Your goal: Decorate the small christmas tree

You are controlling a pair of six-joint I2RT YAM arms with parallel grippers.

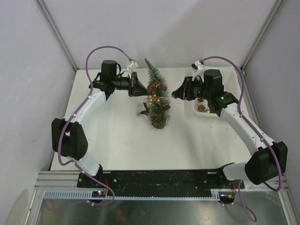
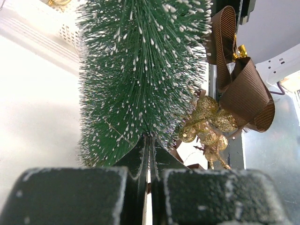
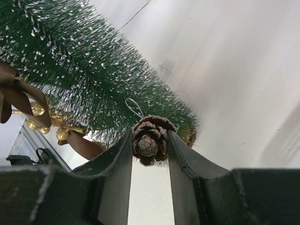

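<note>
The small christmas tree (image 1: 157, 96) stands mid-table, frosted green, with a brown ribbon bow (image 1: 158, 87) and gold berries on it. My left gripper (image 1: 137, 85) is shut at the tree's left side. In the left wrist view its tips (image 2: 149, 138) press into the bristles (image 2: 136, 70), with nothing seen between them. A brown bow (image 2: 243, 89) and a gold berry cluster (image 2: 208, 124) hang to the right. My right gripper (image 1: 174, 93) is shut on a brown pine cone (image 3: 149, 139) with a thin loop (image 3: 135, 108), held close to the tree's (image 3: 93, 79) right side.
A white basket (image 1: 214, 114) with gold ornaments and pine cones (image 1: 202, 108) sits under my right arm at the table's right edge. A brown ribbon end (image 1: 144, 110) sticks out at the tree's lower left. Grey walls close the table on three sides.
</note>
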